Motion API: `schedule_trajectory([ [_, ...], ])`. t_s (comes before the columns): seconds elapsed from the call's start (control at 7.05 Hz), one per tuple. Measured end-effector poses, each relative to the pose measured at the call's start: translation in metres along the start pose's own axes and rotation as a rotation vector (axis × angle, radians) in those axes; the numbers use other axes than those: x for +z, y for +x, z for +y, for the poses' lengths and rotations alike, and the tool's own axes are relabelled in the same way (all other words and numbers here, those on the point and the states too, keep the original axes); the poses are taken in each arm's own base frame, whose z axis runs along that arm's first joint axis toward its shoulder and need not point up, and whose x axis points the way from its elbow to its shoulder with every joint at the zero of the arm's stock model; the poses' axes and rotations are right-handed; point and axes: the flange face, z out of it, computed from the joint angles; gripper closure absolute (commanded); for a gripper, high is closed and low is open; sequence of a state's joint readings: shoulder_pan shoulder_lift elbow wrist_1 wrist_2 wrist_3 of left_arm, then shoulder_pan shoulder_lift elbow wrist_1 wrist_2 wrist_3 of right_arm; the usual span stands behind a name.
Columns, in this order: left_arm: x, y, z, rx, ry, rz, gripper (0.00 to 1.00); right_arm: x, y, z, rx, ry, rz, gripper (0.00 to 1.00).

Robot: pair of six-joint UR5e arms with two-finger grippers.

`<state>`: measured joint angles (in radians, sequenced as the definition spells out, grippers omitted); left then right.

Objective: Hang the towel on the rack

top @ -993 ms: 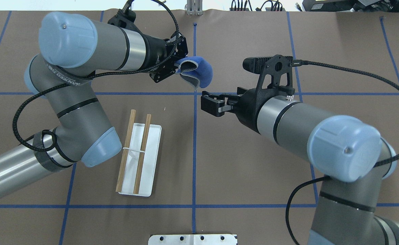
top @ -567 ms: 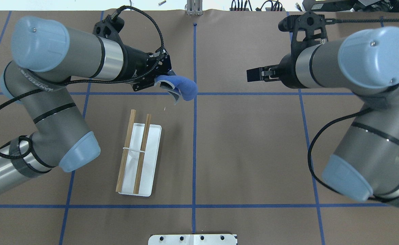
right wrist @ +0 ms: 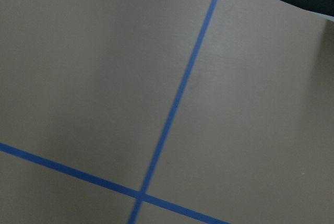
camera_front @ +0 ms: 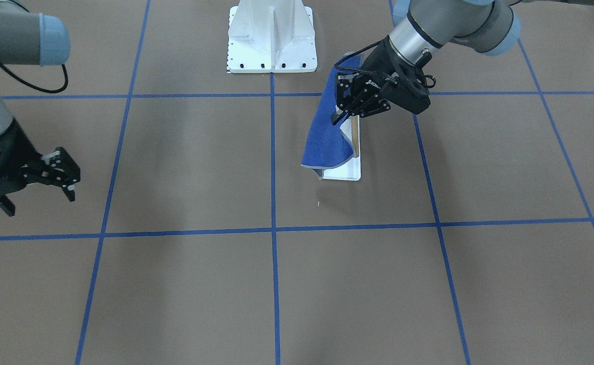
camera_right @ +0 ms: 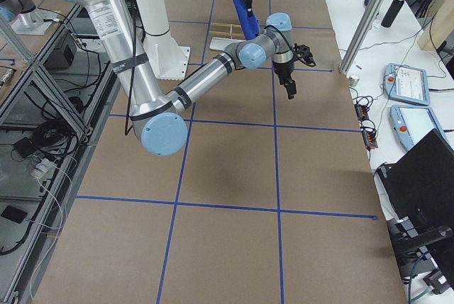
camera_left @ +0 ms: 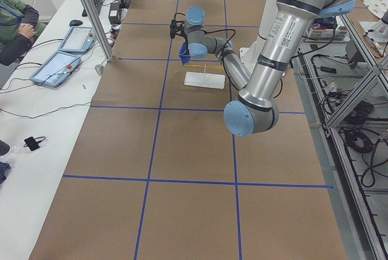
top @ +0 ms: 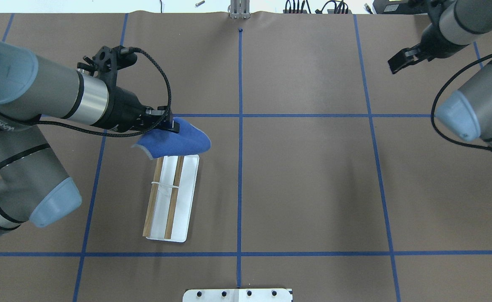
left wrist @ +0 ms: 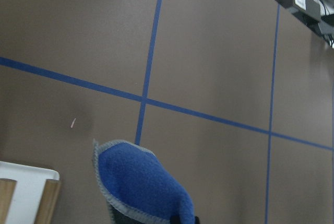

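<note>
**Inspector:** Location of the towel (top: 179, 142)?

**Observer:** It was held off the table (top: 304, 188). The left gripper (top: 171, 125) had its fingers clamped on one upper edge, and the cloth hung from that point in a loose fold. In the overhead view it covered the far ends of the rack (top: 185, 188). In the front-facing view its grey-stitched lower edge hung in front of that same end of the white base.

**Inspector:** Was it in contact with the dowels (top: 173, 201)?

**Observer:** I could not tell from any view. The rest of both dowels lay uncovered, parallel above the base. The left wrist camera showed the towel's rounded fold just beside one corner of the base and two dowel ends.

**Inspector:** And the right gripper (camera_front: 69, 175)?

**Observer:** It was well apart from both towel and rack, over the far right part of the table. Its fingers stood spread with nothing between them. Its wrist camera showed mostly brown covering and blue tape lines.

**Inspector:** Anything else to note?

**Observer:** The white bolted pedestal (camera_front: 271, 40) stood at the robot's edge of the table, near the rack but not touching it.
</note>
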<state>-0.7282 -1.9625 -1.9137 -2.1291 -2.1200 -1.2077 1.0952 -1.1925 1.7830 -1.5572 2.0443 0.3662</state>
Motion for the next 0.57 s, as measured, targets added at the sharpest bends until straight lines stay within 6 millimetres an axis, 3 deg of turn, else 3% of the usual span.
schedule_trajectory([
  [0.28,0.007,-0.042,0.014,0.225,-0.063,-0.045,1.00,0.015,0.101,0.009,-0.091,-0.076,-0.006,0.00],
  [0.43,0.008,-0.052,0.017,0.274,-0.079,-0.054,1.00,0.016,0.139,0.016,-0.090,-0.095,-0.011,0.00],
  [0.57,0.009,-0.057,0.018,0.291,-0.085,-0.060,0.57,0.016,0.163,0.021,-0.075,-0.102,-0.015,0.00],
])
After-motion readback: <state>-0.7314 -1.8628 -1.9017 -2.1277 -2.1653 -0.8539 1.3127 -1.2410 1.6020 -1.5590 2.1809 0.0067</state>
